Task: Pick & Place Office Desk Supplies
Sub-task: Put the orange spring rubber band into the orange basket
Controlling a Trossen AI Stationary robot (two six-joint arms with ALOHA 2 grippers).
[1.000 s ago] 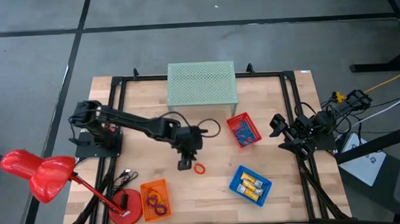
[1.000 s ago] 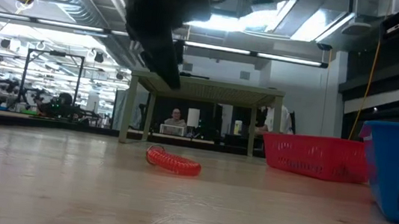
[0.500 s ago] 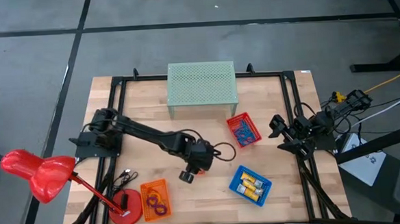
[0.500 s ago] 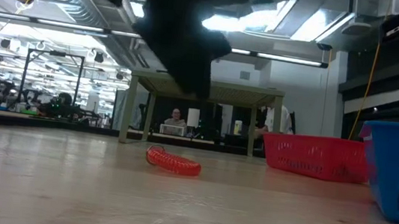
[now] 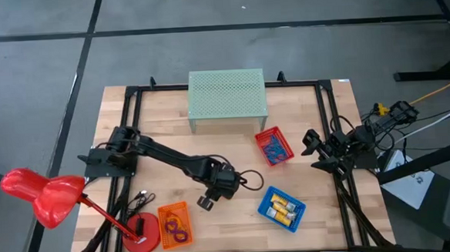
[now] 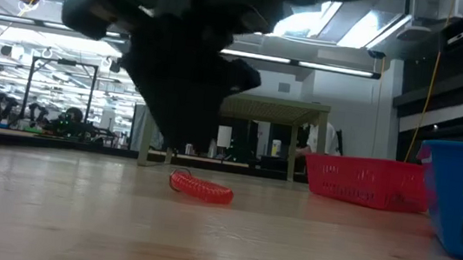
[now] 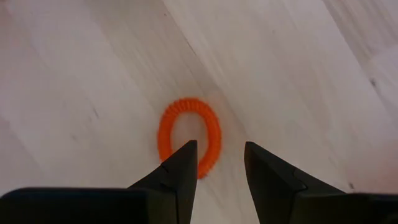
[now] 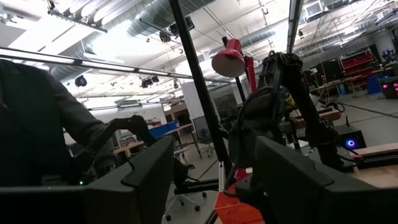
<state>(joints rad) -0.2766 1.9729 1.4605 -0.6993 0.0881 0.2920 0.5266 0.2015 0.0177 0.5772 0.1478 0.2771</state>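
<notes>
An orange coil ring lies flat on the bare wood near the table's middle; it also shows in the low view. My left gripper hangs open just above it, fingers pointing down, and touches nothing. In the wrist view the ring's near side sits by one fingertip. From above, the left arm hides the ring. My right gripper waits open at the table's right edge.
A red basket holds blue clips. A blue basket holds yellow-and-silver blocks. An orange basket holds rings. A green perforated stand stands at the far edge, and a red desk lamp at the near left.
My left gripper has moved toward the table's near edge and a little right, from beside the orange ring to right over it. The ring has stayed where it was.
</notes>
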